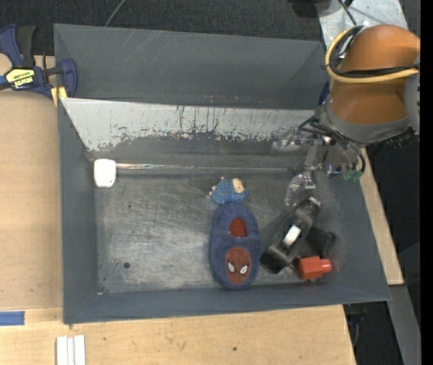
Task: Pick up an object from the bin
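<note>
My gripper (305, 182) hangs at the bin's right side, just above the upper end of a black tool with a white label (291, 239) that lies slanted on the floor. A red cap or knob (314, 267) sits at that tool's lower right. Left of the tool lies a blue slipper with a red Spider-Man face (234, 248), pointing toward the front wall. A small blue and yellow item (227, 190) rests just behind the slipper's heel. Nothing is visibly held by the gripper.
A small white block (105, 172) lies at the back left corner of the bin floor. The arm with its orange cover reaches in over the right rim. The bin's sloped walls close in on all sides.
</note>
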### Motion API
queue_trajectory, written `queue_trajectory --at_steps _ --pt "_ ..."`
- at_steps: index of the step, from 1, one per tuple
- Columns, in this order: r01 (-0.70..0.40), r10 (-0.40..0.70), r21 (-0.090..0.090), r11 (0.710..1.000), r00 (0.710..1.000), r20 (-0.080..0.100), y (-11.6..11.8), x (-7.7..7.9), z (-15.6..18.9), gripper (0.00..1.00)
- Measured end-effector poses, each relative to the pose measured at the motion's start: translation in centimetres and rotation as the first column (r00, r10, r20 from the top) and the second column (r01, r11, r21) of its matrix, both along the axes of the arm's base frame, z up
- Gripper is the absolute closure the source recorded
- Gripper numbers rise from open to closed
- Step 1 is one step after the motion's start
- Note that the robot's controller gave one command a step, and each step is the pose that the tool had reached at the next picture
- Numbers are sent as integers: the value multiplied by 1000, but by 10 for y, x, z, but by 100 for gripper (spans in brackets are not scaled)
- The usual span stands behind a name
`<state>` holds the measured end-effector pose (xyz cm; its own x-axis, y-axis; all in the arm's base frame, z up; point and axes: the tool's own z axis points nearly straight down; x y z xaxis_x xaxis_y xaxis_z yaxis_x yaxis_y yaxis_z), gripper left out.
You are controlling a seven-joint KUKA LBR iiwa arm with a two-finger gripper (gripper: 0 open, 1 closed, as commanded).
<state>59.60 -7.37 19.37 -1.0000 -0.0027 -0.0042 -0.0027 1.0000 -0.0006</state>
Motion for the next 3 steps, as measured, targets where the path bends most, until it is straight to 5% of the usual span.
queue_trajectory --at_steps 1,2,3 --pt "-220 220 -8 975 975 9 87 -8 -115 0" --pt "-216 216 -7 976 976 3 85 -9 -113 100" --pt "-180 180 -2 984 984 9 76 -8 68 100"
